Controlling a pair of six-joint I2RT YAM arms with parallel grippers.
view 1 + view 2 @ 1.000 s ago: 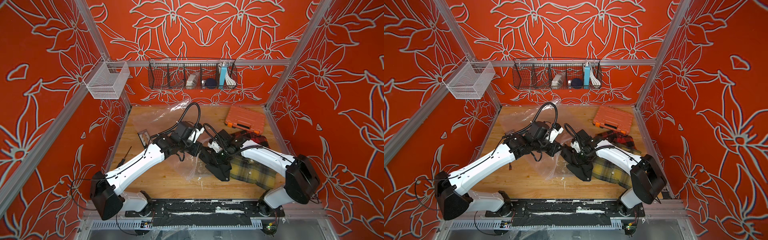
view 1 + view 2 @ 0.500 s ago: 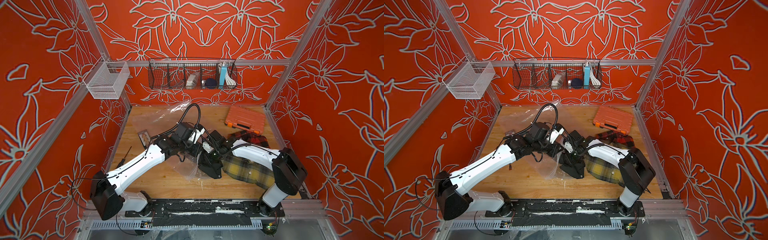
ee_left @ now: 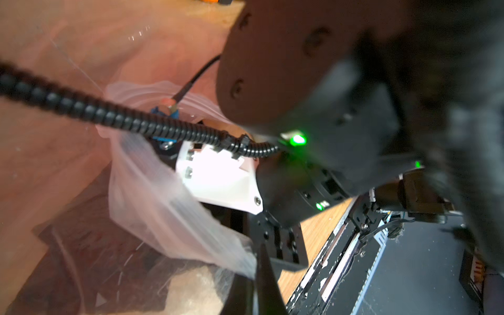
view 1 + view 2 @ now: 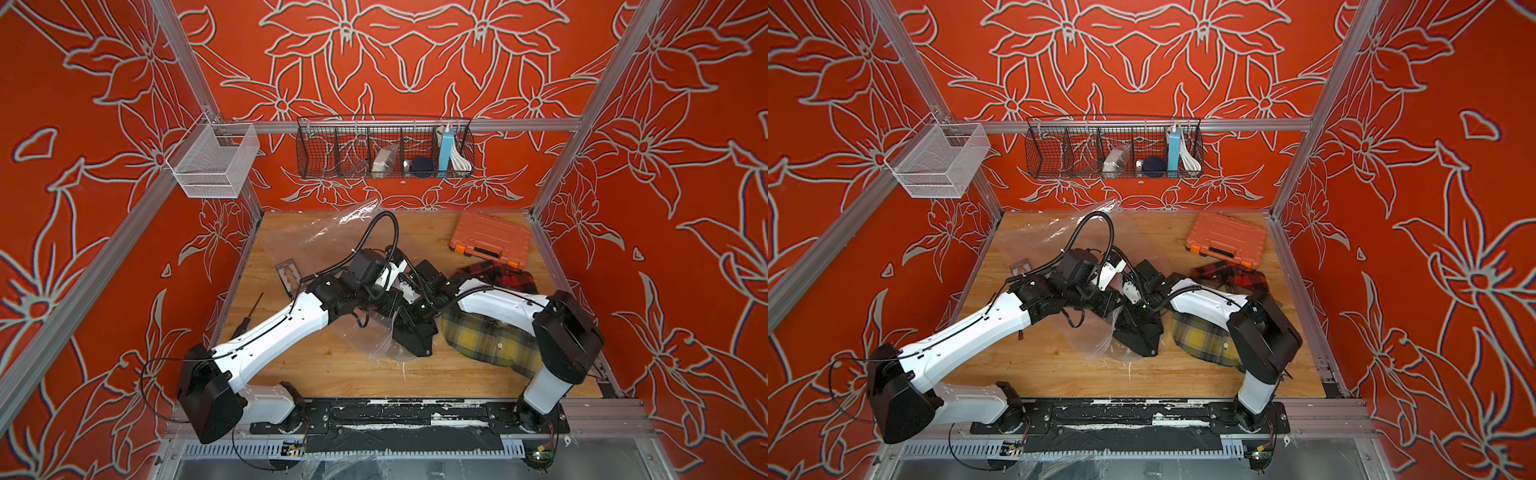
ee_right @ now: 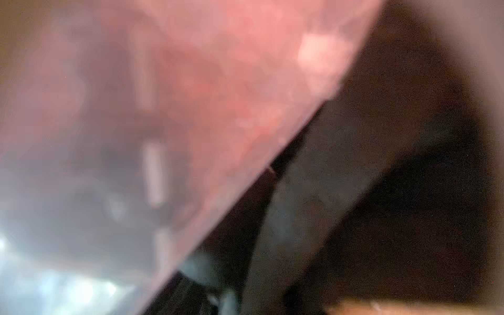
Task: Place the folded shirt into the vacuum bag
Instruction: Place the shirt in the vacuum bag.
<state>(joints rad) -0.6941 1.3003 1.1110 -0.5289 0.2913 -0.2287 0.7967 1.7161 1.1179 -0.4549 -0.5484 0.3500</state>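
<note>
Left fingers (image 3: 266, 283) squeeze tight on clear crinkly plastic vacuum bag (image 4: 370, 338). Right fingers (image 4: 417, 345) at bag mouth, gap too blurry to tell. Yellow checked folded shirt (image 4: 486, 340) just beside them, right arm nearer.

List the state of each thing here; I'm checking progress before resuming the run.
vacuum bag: on table, edge pinched up, no shirt visible inside
yellow plaid shirt: folded, on table, outside the bag
red plaid shirt: lying on table, outside the bag
orange case: closed
left gripper: shut on the vacuum bag's edge
right gripper: in the bag's mouth, opening unclear
</note>
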